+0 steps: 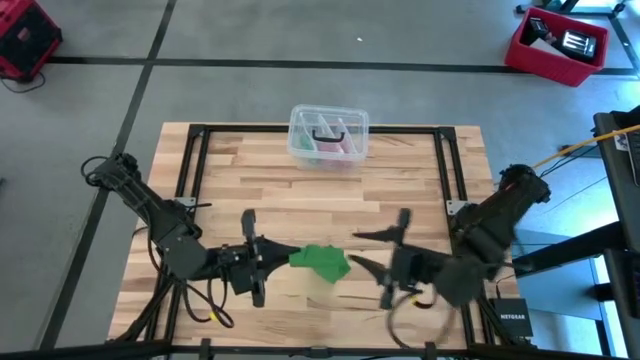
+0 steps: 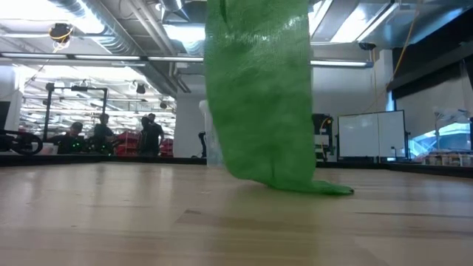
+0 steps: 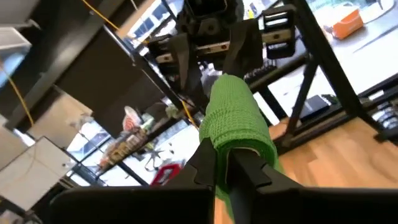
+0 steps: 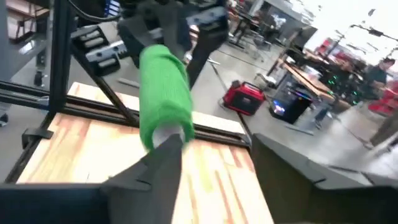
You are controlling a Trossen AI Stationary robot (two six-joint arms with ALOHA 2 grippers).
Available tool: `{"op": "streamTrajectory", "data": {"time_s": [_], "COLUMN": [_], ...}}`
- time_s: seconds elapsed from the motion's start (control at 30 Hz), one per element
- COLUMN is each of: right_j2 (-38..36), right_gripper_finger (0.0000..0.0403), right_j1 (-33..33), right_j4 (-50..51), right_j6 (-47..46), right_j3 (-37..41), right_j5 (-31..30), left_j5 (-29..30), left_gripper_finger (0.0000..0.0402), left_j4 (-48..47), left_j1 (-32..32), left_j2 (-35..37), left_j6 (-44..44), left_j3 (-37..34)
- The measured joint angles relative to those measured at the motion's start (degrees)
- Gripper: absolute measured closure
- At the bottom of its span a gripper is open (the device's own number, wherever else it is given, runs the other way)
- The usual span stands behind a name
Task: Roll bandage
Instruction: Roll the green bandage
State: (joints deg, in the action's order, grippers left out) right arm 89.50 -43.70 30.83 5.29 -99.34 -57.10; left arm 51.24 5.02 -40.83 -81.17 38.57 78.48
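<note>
The bright green elastic fabric bandage point(image 1: 320, 261), partly rolled into a ribbed cylinder with a loose tail drooping onto the wooden tabletop point(image 1: 400, 190), is held up high above the tabletop. The left hand point(image 1: 262, 256), at its nine o'clock, is clamped shut on the roll. The right hand point(image 1: 375, 252), at three o'clock, stands spread open, one finger point(image 4: 163, 163) touching the roll's end.
</note>
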Motion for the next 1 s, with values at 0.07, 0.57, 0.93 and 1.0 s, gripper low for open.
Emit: {"op": "streamTrajectory", "data": {"time_s": [0.07, 0.57, 0.93, 1.0], "right_j2": [-0.1, -0.4, -0.9, -0.9], "right_gripper_finger": [0.0191, 0.0198, 0.0199, 0.0199], "right_j1": [-2.0, -4.7, 3.2, 4.7], "right_j4": [7.1, 17.9, -14.0, -17.4], "right_j6": [-5.6, -35.3, -22.4, -19.9], "right_j3": [-2.4, 17.5, 30.1, 31.6], "right_j5": [-2.1, -10.5, 3.5, 5.5], "left_j5": [1.2, 1.9, -1.2, -1.2], "left_gripper_finger": [0.0388, 0.0387, 0.0382, 0.0382], "left_j4": [2.2, 6.9, -8.0, -7.8], "left_j1": [0.1, 1.0, 2.6, 2.2], "left_j2": [0.0, 0.0, -0.2, -0.2], "left_j6": [2.0, 9.0, -2.2, -1.9], "left_j3": [0.0, 7.3, 9.3, 9.3]}}
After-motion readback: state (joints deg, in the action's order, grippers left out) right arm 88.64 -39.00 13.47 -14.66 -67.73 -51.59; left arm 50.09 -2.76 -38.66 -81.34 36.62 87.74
